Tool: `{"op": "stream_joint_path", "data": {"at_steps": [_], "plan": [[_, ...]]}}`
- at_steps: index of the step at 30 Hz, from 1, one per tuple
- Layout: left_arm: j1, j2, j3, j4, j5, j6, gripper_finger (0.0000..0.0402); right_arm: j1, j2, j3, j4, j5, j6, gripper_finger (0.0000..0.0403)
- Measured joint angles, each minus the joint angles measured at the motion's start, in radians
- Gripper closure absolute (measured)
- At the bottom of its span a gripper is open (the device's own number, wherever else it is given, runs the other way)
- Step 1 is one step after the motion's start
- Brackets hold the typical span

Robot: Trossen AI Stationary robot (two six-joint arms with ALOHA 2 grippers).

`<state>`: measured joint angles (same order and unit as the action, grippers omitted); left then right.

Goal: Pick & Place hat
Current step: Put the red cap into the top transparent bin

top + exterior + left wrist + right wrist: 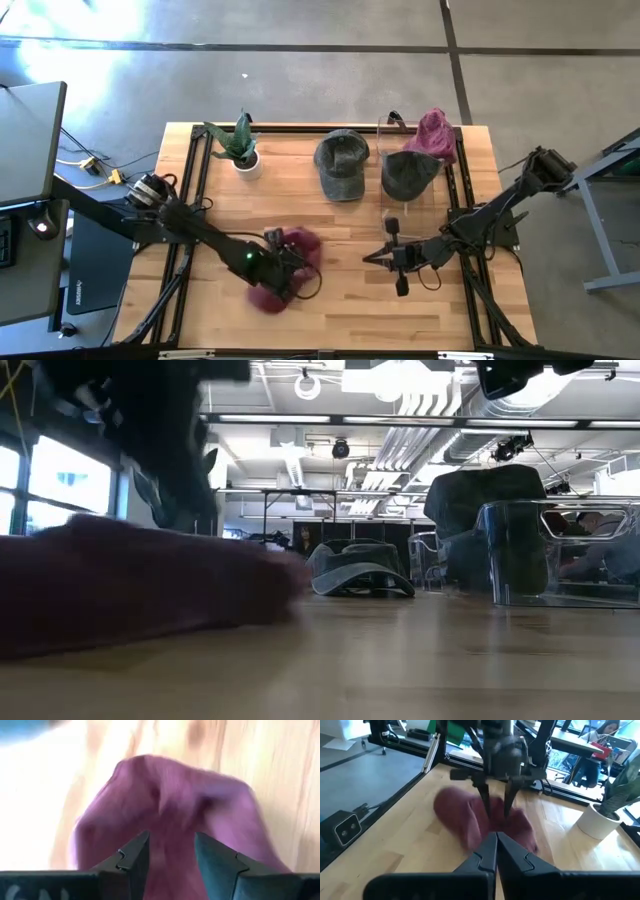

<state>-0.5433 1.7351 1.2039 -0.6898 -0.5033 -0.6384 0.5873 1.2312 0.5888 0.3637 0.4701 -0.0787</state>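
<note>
A maroon hat (290, 272) shows crumpled at my left gripper, near the front edge of the wooden table; it also fills the left of the low view as the maroon hat (130, 585). My left gripper (274, 263) stands over it, pointing down. It has one finger on each side of the hat's raised middle (170, 815). The right wrist view shows the same left gripper (496, 816) from the front, its tips down at the cloth. My right gripper (372, 258) is shut and hovers to the hat's right, pointing at it; its fingers meet in the right gripper (496, 840). My left gripper is at the maroon hat from above, pointing down, with its fingers (487, 812) at the cloth's raised middle (496, 822). I cannot tell whether the tips touch the cloth.
A potted plant (240, 150) stands at the far left. A grey-green cap (342, 165) lies at the far middle. A dark cap (408, 173) sits on a clear container (550, 555), with a pink hat (435, 135) behind it. Bare wood lies between both grippers.
</note>
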Motion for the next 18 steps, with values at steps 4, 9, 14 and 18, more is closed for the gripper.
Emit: {"op": "stream_joint_path", "data": {"at_steps": [4,9,14,18], "plan": [[0.014,-0.001,0.078,-0.058,-0.025,0.098,0.0254,0.0,-0.007,0.0,0.0,0.004,0.017,0.0394],[0.062,-0.001,0.071,-0.201,0.011,0.036,0.0255,0.0,-0.007,0.0,-0.008,0.0,0.058,0.04],[0.065,-0.023,-0.014,-0.235,0.038,-0.006,0.0255,0.0,-0.007,0.0,-0.041,-0.006,0.101,0.0399],[0.052,-0.076,-0.116,-0.218,0.131,-0.071,0.0255,0.0,-0.007,0.0,-0.065,0.001,0.124,0.04]]}}
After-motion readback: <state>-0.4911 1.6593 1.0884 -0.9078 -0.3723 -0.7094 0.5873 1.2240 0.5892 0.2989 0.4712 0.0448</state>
